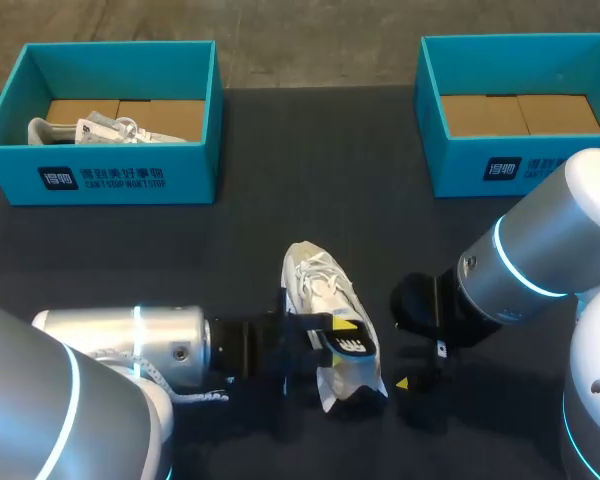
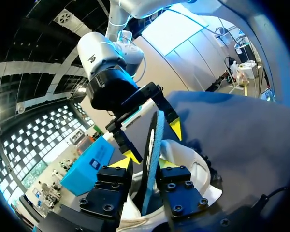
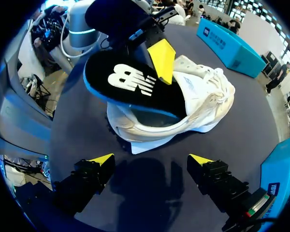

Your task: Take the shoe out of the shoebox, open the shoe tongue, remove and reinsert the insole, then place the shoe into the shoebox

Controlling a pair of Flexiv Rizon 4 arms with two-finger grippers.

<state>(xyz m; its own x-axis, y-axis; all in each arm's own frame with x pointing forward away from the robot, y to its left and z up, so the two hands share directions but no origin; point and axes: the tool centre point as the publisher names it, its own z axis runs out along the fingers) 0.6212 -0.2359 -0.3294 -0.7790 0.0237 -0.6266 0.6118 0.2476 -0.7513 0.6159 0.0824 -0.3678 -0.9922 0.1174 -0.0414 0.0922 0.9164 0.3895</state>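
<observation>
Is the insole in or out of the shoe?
Partly out: the left hand pinches the insole, heel raised above the shoe, toe end inside.

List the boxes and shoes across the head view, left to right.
Left box, holding a second shoe → white shoe on the table → right box.

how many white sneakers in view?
2. One white sneaker lies on the dark table, its black insole pinched by the left gripper; a second sneaker sits in the far-left teal shoebox. Walls may hide more.
</observation>
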